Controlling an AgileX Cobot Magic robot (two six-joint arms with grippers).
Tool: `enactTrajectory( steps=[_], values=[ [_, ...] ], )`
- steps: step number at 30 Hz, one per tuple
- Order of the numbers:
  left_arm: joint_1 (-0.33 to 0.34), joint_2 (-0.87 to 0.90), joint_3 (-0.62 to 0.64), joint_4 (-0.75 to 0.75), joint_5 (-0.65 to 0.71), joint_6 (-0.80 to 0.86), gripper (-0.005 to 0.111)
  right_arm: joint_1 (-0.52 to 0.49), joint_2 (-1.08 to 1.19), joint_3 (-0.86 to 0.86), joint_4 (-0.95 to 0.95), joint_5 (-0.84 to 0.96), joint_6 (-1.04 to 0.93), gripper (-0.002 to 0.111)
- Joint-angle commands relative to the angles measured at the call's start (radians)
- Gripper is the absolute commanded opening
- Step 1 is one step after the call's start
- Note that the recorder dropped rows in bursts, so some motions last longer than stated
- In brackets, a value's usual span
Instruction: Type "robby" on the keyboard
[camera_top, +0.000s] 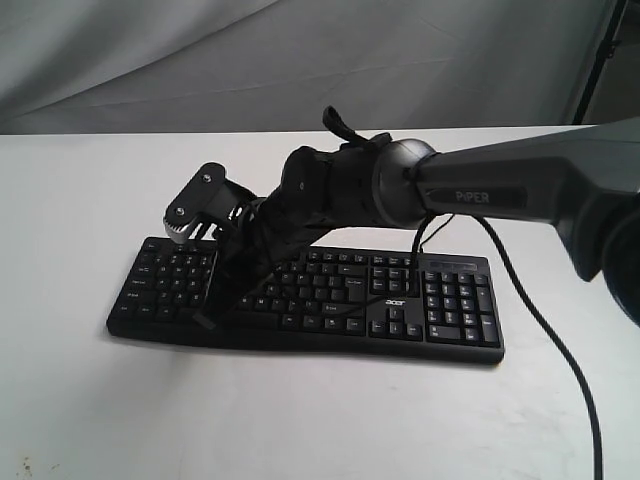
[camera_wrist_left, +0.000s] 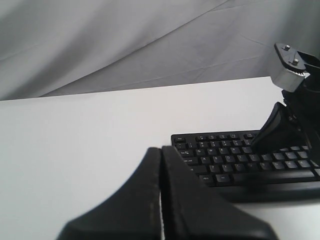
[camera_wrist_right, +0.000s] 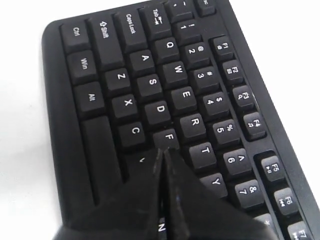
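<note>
The black keyboard lies across the white table, number pad to the right. My right arm reaches over it from the right. The right gripper is shut with nothing in it, pointing down at the left letter keys. In the right wrist view the right gripper has its tip just by the F key, with V and N partly covered; contact is not clear. The left gripper is shut and empty, above bare table off the keyboard's left end. It is outside the exterior view.
A black cable trails over the table on the right toward the front edge. Grey cloth hangs behind the table. The right arm's body hangs over the middle of the keyboard.
</note>
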Motion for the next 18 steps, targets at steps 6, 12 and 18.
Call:
enactTrajectory(
  steps=[6, 12, 18],
  values=[
    [-0.006, -0.003, 0.004, 0.005, -0.005, -0.003, 0.0, 0.0, 0.01, -0.005, -0.004, 0.003, 0.007, 0.0],
    [-0.006, -0.003, 0.004, 0.005, -0.005, -0.003, 0.0, 0.003, 0.03, -0.005, -0.004, 0.019, 0.009, 0.0],
    [-0.006, -0.003, 0.004, 0.005, -0.005, -0.003, 0.0, 0.003, 0.014, -0.005, -0.008, 0.019, 0.013, 0.0]
  ],
)
